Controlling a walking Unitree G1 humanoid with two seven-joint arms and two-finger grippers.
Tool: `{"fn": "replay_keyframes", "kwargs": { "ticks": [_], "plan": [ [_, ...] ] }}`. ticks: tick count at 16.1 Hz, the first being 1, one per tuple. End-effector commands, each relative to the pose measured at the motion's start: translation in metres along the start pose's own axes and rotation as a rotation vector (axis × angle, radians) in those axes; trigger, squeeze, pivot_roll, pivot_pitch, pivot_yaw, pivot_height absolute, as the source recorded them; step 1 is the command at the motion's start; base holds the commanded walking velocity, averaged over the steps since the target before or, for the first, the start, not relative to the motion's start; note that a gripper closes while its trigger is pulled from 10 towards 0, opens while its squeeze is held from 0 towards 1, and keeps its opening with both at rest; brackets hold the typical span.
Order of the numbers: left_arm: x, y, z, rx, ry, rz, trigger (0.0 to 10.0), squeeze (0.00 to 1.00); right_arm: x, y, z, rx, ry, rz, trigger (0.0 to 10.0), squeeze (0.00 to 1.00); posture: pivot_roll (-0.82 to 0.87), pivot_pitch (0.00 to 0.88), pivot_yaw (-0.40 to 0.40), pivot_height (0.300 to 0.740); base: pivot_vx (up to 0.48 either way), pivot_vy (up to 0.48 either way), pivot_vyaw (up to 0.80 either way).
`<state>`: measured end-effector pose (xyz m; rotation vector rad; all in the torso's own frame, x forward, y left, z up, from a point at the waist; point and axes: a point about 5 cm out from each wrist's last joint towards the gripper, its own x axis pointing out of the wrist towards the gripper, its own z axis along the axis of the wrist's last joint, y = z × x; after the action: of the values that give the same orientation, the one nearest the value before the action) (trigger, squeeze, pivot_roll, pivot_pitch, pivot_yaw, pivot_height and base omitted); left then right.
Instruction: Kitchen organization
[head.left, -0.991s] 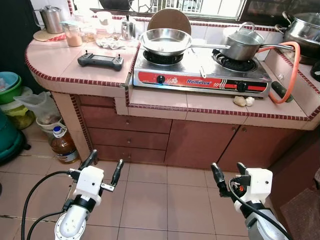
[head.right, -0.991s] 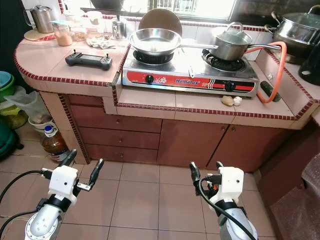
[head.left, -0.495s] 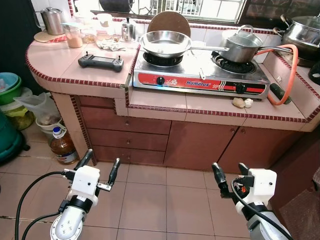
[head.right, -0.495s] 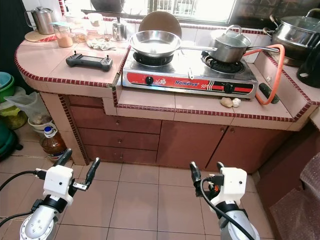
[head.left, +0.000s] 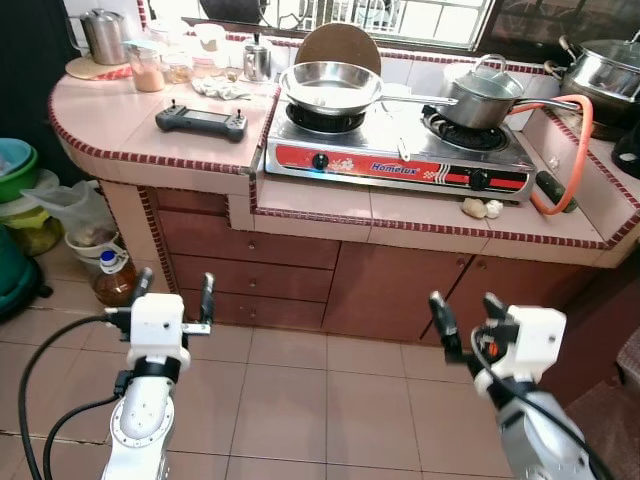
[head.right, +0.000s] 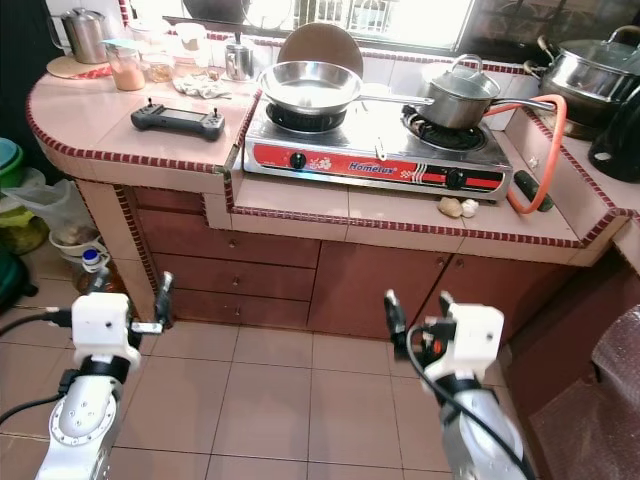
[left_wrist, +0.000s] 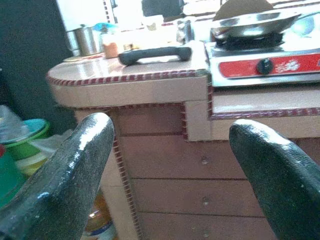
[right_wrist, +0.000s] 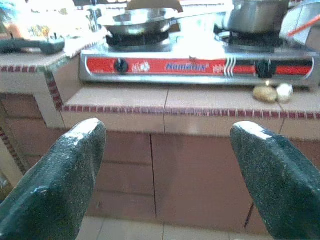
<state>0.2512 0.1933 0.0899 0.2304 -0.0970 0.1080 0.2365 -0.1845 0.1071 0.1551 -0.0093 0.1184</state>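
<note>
The kitchen counter (head.left: 150, 125), tiled pink with a dark red edging, runs across the far side of the view above brown drawers and cupboard doors (head.left: 400, 290). A two-burner gas stove (head.left: 400, 160) sits on its lower step, carrying a steel frying pan (head.left: 330, 85) and a lidded saucepan (head.left: 483, 95). An orange hose (head.left: 570, 160) loops at the stove's right. A black handheld controller (head.left: 200, 120) lies on the counter's left part. The left gripper (head.left: 172, 297) and right gripper (head.left: 465, 315) are held in front of the counter at about the height of its top, each with fingers spread apart and empty.
</note>
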Motion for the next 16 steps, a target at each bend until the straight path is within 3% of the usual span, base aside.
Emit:
{"fn": "replay_keyframes", "kwargs": {
  "ticks": [1, 2, 3, 4, 5, 10, 16],
  "plan": [
    [-0.001, -0.003, 0.001, 0.020, 0.018, 0.000, 10.0, 1.00, 0.001, -0.006, 0.001, 0.000, 0.009, -0.023, 10.0, 1.00, 0.26, 0.000, -0.114, 0.740, 0.000, 0.000, 0.00],
    [0.000, -0.005, 0.002, 0.033, 0.011, -0.008, 10.0, 1.00, 0.002, -0.006, 0.000, 0.000, 0.010, -0.027, 10.0, 1.00, 0.26, 0.000, -0.112, 0.740, 0.000, 0.000, 0.00],
    [0.001, -0.007, 0.003, 0.039, 0.012, -0.010, 10.0, 0.80, 0.002, -0.006, 0.000, -0.001, 0.010, -0.030, 10.0, 1.00, 0.25, 0.000, -0.109, 0.740, 0.000, 0.000, 0.00],
    [0.003, -0.009, 0.003, 0.042, 0.019, -0.019, 10.0, 0.10, 0.001, -0.006, 0.001, 0.000, 0.003, -0.039, 10.0, 1.00, 0.25, 0.000, -0.103, 0.740, 0.000, 0.000, 0.00],
    [0.005, -0.012, 0.005, 0.049, 0.017, -0.038, 10.0, 0.00, 0.001, -0.006, 0.004, 0.007, -0.011, -0.057, 10.0, 1.00, 0.24, 0.000, -0.097, 0.740, 0.000, 0.000, 0.00],
    [0.013, -0.014, 0.011, 0.034, 0.009, -0.081, 10.0, 0.00, -0.002, -0.008, -0.001, 0.032, -0.014, -0.096, 10.0, 1.00, 0.24, 0.000, -0.082, 0.740, 0.000, 0.000, 0.00],
    [0.013, -0.020, 0.013, -0.081, 0.015, -0.180, 10.0, 0.00, 0.003, -0.008, 0.001, 0.040, -0.019, -0.091, 10.0, 1.00, 0.25, 0.000, -0.098, 0.740, 0.000, 0.000, 0.00]
  ]
}}
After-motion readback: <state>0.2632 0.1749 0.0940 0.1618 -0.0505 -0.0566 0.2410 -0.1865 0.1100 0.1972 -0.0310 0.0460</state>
